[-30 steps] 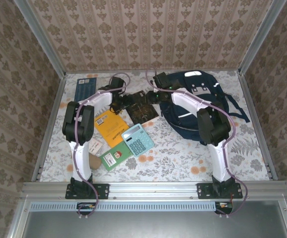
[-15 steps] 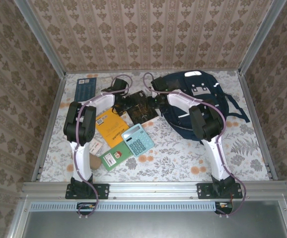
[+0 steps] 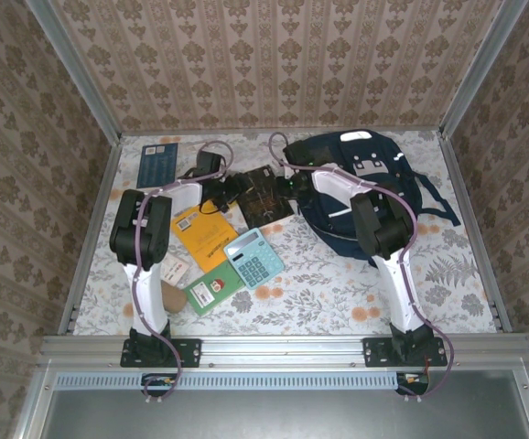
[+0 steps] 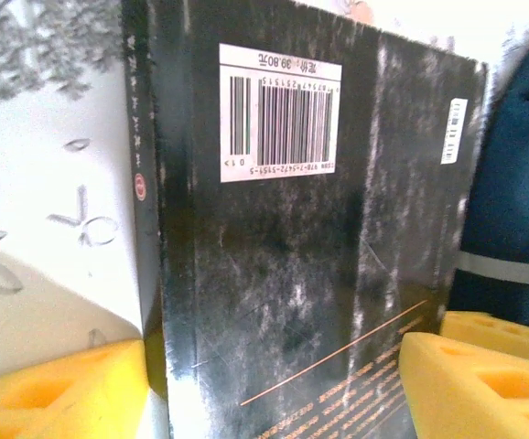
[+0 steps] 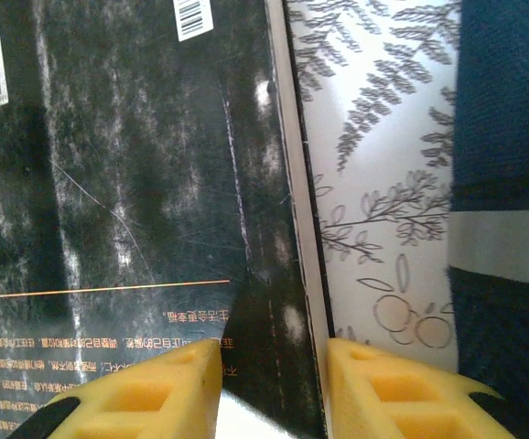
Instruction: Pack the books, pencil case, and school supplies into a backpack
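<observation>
Black book [image 3: 266, 194] lies on the counter [image 3: 338, 293] just left of the backpack [image 3: 388, 169], with both arms on it. The left gripper [image 4: 274, 366] has its jaws wide, one pad at the spine, the other over the cover. The right gripper [image 5: 274, 357] has its jaws narrower but apart, straddling the book's page edge, nothing clamped. What's inside the backpack, I can't tell. Orange book [image 3: 200, 236], calculator [image 3: 253, 258], green book [image 3: 214, 287] and pencil case [image 3: 174, 299] sit on the counter.
</observation>
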`<state>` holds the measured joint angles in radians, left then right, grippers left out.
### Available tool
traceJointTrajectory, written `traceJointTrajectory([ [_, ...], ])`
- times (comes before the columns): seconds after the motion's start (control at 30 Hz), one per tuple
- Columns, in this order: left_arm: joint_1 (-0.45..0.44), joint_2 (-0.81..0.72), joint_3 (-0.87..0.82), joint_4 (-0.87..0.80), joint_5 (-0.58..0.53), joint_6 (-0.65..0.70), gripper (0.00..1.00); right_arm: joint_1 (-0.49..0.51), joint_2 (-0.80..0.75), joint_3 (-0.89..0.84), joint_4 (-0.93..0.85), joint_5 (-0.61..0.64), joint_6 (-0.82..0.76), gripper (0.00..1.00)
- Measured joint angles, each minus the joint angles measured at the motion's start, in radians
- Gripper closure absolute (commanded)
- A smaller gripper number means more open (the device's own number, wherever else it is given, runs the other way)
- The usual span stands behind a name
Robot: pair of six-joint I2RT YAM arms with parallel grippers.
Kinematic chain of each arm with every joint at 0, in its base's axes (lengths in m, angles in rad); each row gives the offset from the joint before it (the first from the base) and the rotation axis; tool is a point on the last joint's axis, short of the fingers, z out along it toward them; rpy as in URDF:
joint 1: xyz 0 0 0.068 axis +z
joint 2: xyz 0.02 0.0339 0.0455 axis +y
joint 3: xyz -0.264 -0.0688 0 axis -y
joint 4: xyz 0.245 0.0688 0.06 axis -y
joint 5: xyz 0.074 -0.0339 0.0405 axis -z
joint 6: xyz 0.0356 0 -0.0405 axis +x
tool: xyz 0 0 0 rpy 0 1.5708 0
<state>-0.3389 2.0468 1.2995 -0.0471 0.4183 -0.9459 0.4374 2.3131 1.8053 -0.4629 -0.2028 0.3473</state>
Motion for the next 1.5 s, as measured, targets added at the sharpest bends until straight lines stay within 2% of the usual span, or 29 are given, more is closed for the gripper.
traceJointTrajectory([
  [0.27,0.001,0.053,-0.039,0.315,0.046,-0.04,0.33,-0.021,-0.001,0.007,-0.026,0.029,0.02,0.66],
  [0.43,0.006,0.06,-0.043,0.391,0.072,-0.041,0.33,-0.021,-0.003,0.009,-0.037,0.038,0.026,0.66],
  [0.63,0.008,0.057,-0.04,0.301,0.076,0.042,0.3,-0.019,-0.008,0.008,-0.038,0.055,0.032,0.62],
  [0.87,-0.02,0.052,0.073,-0.008,0.002,0.205,0.28,0.01,-0.023,0.003,-0.039,0.116,0.035,0.61],
  [1.1,-0.04,0.033,0.097,-0.152,-0.032,0.275,0.27,0.017,-0.023,0.006,-0.043,0.12,0.035,0.61],
  [1.3,-0.045,0.033,0.09,-0.13,-0.013,0.269,0.3,0.007,-0.016,0.006,-0.043,0.081,0.045,0.62],
  [1.5,-0.012,0.018,-0.024,0.108,0.099,0.138,0.34,-0.013,-0.015,0.006,-0.043,0.057,0.049,0.63],
])
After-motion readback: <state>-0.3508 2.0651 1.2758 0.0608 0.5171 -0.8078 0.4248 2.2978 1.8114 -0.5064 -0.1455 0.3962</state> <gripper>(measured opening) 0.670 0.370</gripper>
